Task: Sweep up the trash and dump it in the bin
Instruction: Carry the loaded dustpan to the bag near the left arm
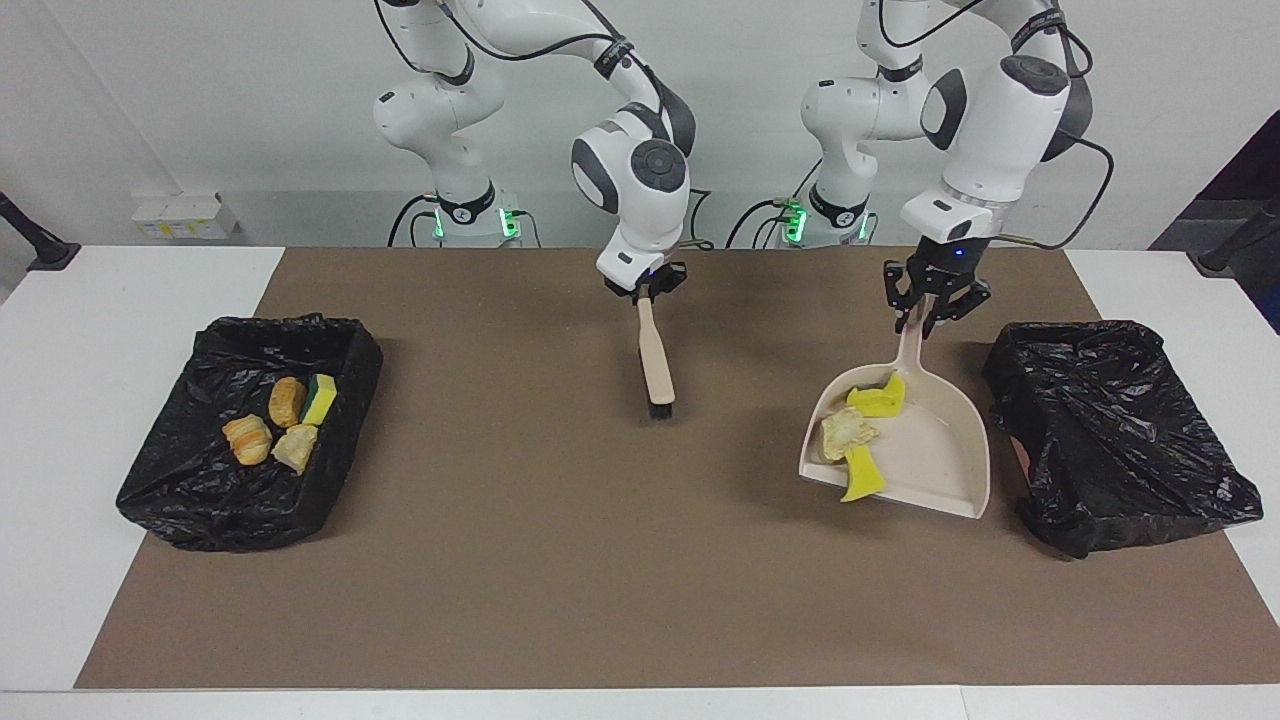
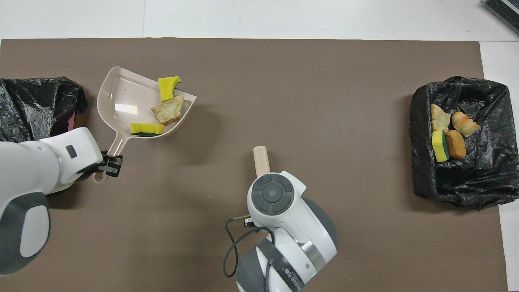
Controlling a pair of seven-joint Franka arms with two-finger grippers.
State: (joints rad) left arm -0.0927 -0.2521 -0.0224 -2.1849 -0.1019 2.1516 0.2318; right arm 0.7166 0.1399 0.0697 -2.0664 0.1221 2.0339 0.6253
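Left gripper (image 1: 934, 312), clamped on the handle of the beige dustpan (image 1: 935, 450), holds the pan raised over the brown mat (image 1: 560, 560), just beside the black-lined bin (image 1: 1110, 430) at the left arm's end of the table. The pan tilts, handle uppermost. Three pieces of trash ride in it: a yellow sponge chunk (image 1: 878, 398) toward the handle, a tan bread lump (image 1: 842, 432) in the middle, and a second yellow sponge piece (image 1: 862, 482) overhanging the pan's open lip.

Right gripper (image 1: 648, 291), closed on the handle of the beige brush (image 1: 657, 365), holds it over the middle of the mat, bristles down.

Four more pieces lie in the other black-lined bin (image 1: 190, 500) at the right arm's end: a croissant-like pastry (image 1: 247, 440), a brown bread lump (image 1: 287, 401), a pale bread piece (image 1: 296, 447) and a yellow-green sponge (image 1: 320, 399).
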